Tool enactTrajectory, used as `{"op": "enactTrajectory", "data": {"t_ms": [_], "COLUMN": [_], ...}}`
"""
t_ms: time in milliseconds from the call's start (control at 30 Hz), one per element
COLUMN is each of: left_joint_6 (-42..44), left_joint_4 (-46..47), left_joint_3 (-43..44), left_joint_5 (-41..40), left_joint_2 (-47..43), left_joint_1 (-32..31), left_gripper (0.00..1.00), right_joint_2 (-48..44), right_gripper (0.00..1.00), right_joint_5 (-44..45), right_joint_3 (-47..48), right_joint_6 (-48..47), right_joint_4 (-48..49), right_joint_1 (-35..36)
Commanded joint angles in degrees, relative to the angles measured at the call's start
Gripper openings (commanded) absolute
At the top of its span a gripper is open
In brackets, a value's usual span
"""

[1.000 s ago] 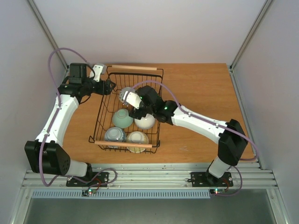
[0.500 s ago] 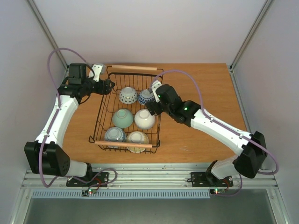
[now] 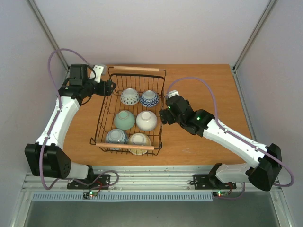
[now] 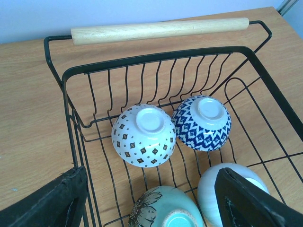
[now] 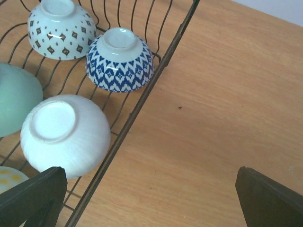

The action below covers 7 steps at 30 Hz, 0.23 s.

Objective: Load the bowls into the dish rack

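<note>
Black wire rack [image 3: 125, 147] sits on the wood table [image 3: 203, 90]. You have six bowls [image 3: 116, 136] inside it, all upside down, in two columns of three: dotted bowl [image 3: 129, 96] and zigzag bowl [image 3: 150, 98] at the far end, green bowl [image 3: 124, 119] and white bowl [image 3: 147, 120] in the middle, and two more by the near handle. Your left gripper [image 3: 112, 87] hangs at the rack's far-left corner, jaws wide, nothing between them. Your right gripper [image 3: 163, 117] is just outside the right wall, beside the white bowl, also wide and empty.

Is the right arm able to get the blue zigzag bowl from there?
Probably yes. The right gripper is open just outside the dish rack, the blue zigzag bowl sits by that wall, and nothing covers it.
</note>
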Motion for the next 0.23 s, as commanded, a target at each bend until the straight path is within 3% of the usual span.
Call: {"op": "enactTrajectory", "data": {"t_ms": [0, 200], "left_joint_6": [0.23, 0.32], "left_joint_4": [3.0, 2.62], "left_joint_3": [-0.52, -0.26], "left_joint_5": [-0.53, -0.71], "left_joint_2": [-0.41, 0.36], "left_joint_1": [0.29, 0.27], "left_gripper": [0.74, 0.75], "right_joint_2": [-3.38, -4.02], "right_gripper": [0.99, 0.99], "right_joint_5": [-0.28, -0.75], "right_joint_3": [-0.75, -1.61], "right_joint_6": [2.88, 2.02], "right_joint_4": [-0.02, 0.67], "right_joint_1": [0.0, 0.04]}}
